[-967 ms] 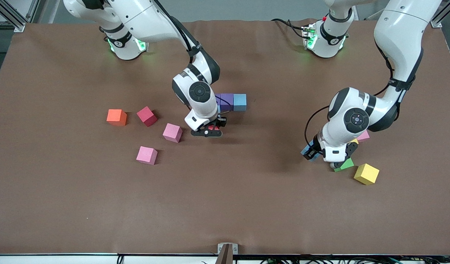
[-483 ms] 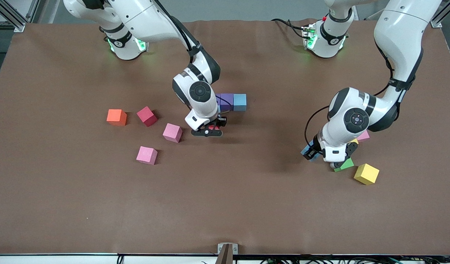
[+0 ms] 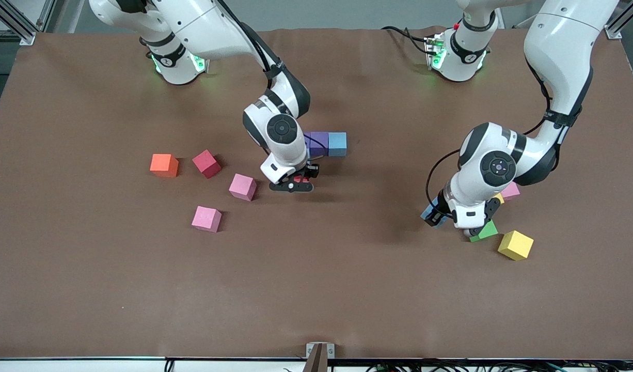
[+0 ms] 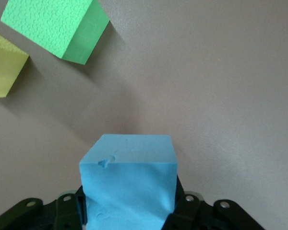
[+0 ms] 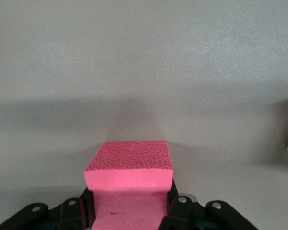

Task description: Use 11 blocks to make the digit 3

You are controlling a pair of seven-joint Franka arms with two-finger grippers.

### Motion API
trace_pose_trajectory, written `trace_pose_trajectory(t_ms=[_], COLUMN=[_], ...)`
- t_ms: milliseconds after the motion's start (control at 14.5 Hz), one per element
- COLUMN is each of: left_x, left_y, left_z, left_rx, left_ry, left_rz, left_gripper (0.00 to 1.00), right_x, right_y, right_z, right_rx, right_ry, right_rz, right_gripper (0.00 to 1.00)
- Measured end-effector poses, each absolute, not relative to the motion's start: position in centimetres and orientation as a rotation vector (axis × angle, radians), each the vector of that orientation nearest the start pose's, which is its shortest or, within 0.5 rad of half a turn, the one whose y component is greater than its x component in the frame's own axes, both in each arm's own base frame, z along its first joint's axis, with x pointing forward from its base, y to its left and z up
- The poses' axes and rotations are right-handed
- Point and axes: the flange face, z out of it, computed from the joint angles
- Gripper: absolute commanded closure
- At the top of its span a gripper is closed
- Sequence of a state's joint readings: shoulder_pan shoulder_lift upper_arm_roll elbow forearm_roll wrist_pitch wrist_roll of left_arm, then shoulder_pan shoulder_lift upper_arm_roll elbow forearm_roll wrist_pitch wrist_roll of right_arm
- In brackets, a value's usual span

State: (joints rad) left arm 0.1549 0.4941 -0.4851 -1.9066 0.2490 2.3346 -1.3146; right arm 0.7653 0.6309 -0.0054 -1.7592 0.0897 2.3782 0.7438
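Off-task: orange cube (image 3: 164, 165) and darker crimson cube (image 3: 207, 164) near each other but apart, toward the right arm's end of the brown table cover (image 3: 316, 289). Crimson one rotated, orange one roughly square to the table edge. Small metal bracket (image 3: 319, 353) at the mid edge nearest the front camera. Cables (image 3: 404, 34) by one base
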Motion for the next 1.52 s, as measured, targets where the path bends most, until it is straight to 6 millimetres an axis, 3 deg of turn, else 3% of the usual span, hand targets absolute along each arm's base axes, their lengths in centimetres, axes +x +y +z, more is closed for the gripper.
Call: trace_pose_trajectory(t_ms=[69, 207, 552, 760, 898, 1036, 1174, 1312, 1519], left_x=[59.9, 59.7, 58.9, 58.1, 58.2, 58.5, 59.2, 59.0, 57.3], left_y=[-18.9, -19.8, -22.3, -24.5, -25.9, -27.3, -28.6, -30.9, -35.5], left_z=[26.5, 26.5, 26.5, 25.0, 23.9, 23.2, 23.1, 23.3, 24.0], left_rx=[-2.874, -2.845, -2.738, -2.614, -2.503, -2.381, -2.287, -2.234, -2.206], left_ry=[-1.348, -1.408, -1.601, -1.766, -1.906, -2.068, -2.196, -2.274, -2.335], left_rz=[0.045, 0.046, 0.053, 0.072, 0.035, -0.02, -0.056, -0.061, -0.055], left_gripper=[0.59, 0.59, 0.59, 0.59, 0.59, 0.59, 0.59, 0.59, 0.59], right_x=[47.9, 47.9, 47.7, 47.8, 48.3, 49.5, 51.2, 52.9, 53.8], right_y=[45.7, 45.7, 45.7, 45.8, 45.7, 44.8, 42.5, 38.9, 33.2], right_z=[20.7, 20.7, 20.2, 20.4, 21.6, 24.1, 27.1, 28.9, 28.2], right_rx=[-3.105, -3.106, -3.114, -3.114, -3.124, -3.128, -3.117, -3.105, -3.113], right_ry=[0.074, 0.074, 0.077, 0.078, 0.084, 0.113, 0.176, 0.264, 0.375], right_rz=[0.076, 0.077, 0.095, 0.094, 0.112, 0.12, 0.103, 0.095, 0.128], right_gripper=[0.74, 0.0, 0.0, 0.0, 0.0, 0.0, 0.0, 0.0, 0.0])
